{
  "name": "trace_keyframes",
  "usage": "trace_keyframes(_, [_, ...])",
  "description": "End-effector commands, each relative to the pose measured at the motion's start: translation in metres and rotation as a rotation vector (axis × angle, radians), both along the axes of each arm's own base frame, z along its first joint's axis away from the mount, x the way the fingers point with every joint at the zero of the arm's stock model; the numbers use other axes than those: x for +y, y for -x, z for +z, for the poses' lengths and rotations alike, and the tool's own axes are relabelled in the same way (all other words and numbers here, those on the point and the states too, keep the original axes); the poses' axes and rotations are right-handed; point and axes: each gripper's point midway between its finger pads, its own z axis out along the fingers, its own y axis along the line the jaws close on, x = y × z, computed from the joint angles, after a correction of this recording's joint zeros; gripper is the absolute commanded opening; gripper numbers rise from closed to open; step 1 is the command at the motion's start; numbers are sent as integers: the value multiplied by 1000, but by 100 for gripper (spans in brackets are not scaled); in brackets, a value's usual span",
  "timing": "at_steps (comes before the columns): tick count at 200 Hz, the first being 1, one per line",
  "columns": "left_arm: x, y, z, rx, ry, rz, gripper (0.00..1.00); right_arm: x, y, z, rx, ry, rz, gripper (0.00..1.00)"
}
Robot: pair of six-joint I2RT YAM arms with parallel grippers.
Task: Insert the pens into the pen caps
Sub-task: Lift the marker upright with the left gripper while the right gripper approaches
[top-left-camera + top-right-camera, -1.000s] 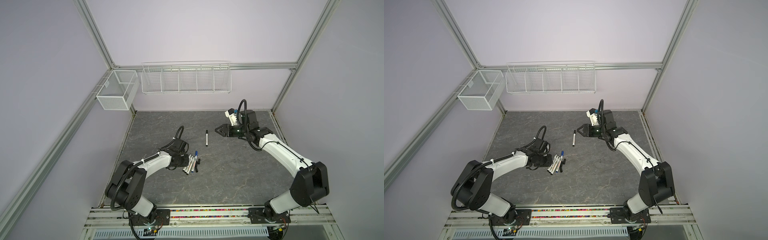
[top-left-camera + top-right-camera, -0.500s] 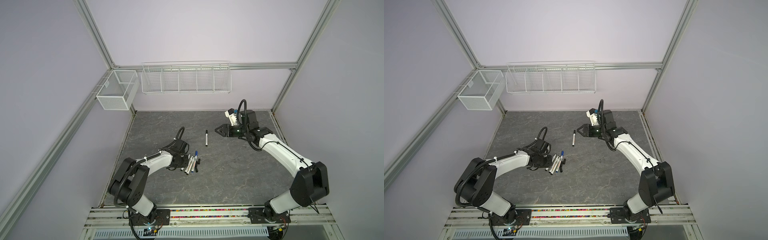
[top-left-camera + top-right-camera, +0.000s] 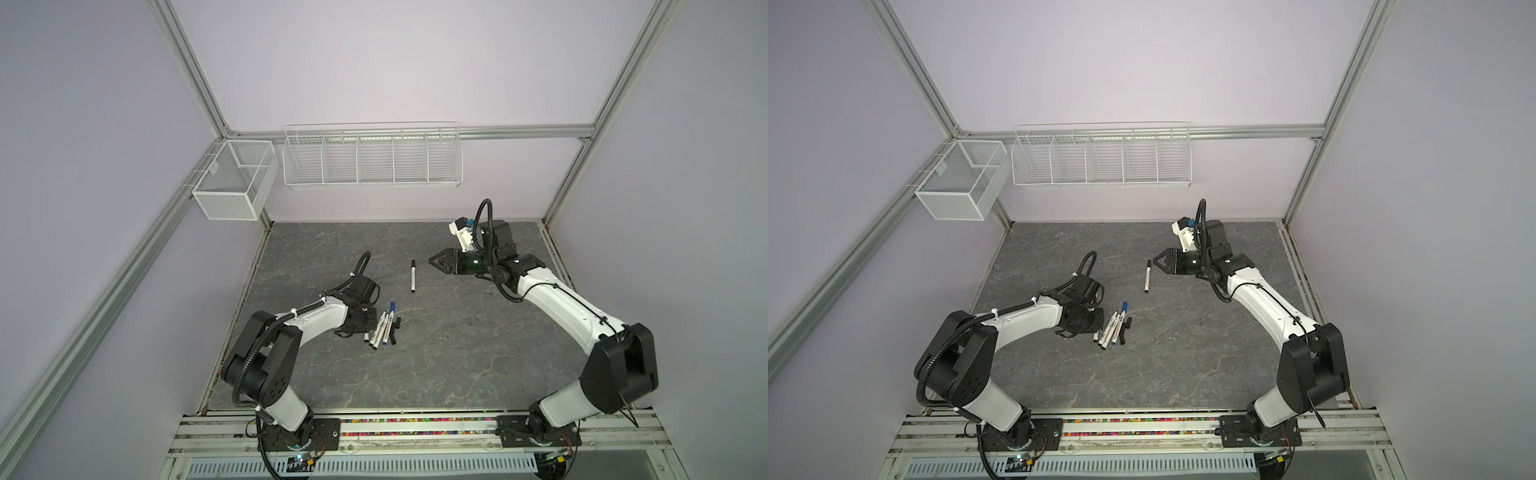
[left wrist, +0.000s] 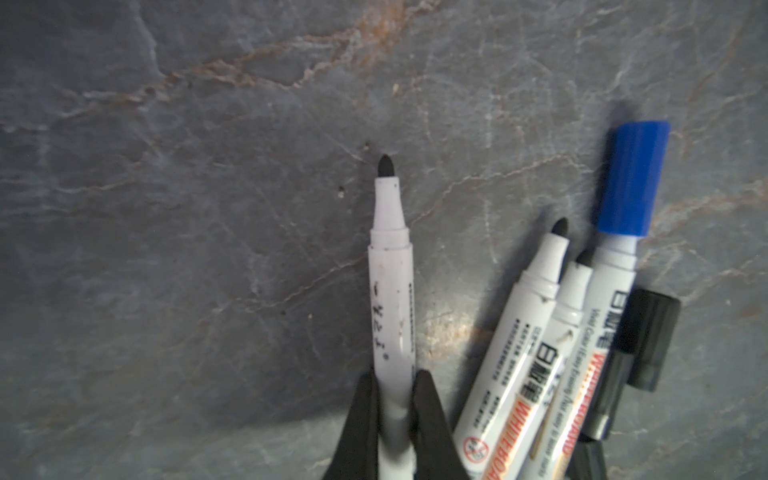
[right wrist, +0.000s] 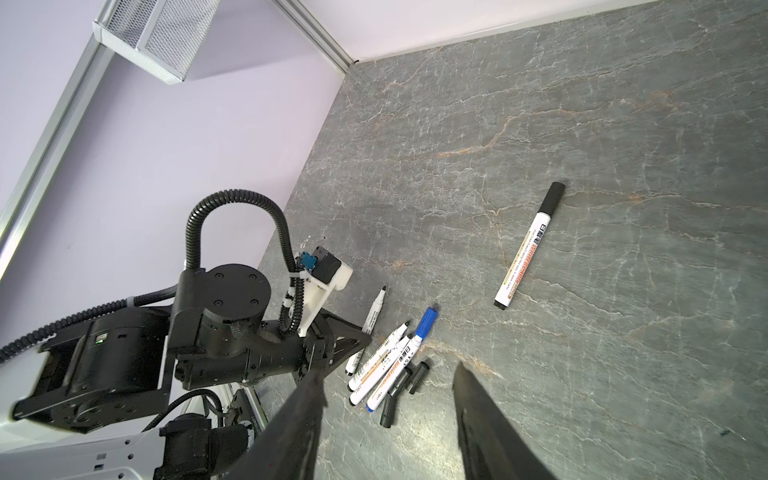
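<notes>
left pincer (image 4: 395,376) grips an uncapped black pen (image 4: 390,291) beside the near-left pile on the table (image 4: 166,249). right pincer (image 3: 433,262) hangs open and empty, near the far capped pen (image 3: 413,276). pickup seems in hand; next likely calls for lifting clear and fetching a loose black cap (image 4: 648,332).

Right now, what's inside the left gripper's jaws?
An uncapped pen: the left gripper is shut on its white barrel, black tip exposed. The barrel's rear end sticks out past the fingers.
</notes>
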Motion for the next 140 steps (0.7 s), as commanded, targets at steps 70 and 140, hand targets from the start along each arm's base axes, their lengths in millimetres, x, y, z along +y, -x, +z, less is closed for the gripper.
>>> trace_keyframes(70, [-90, -22, 168, -456, 530, -280, 0, 81, 29, -18, 52, -26, 288, 54])
trace_keyframes(140, [-98, -18, 182, -504, 552, -307, 0, 97, 22, -25, 78, -41, 318, 49])
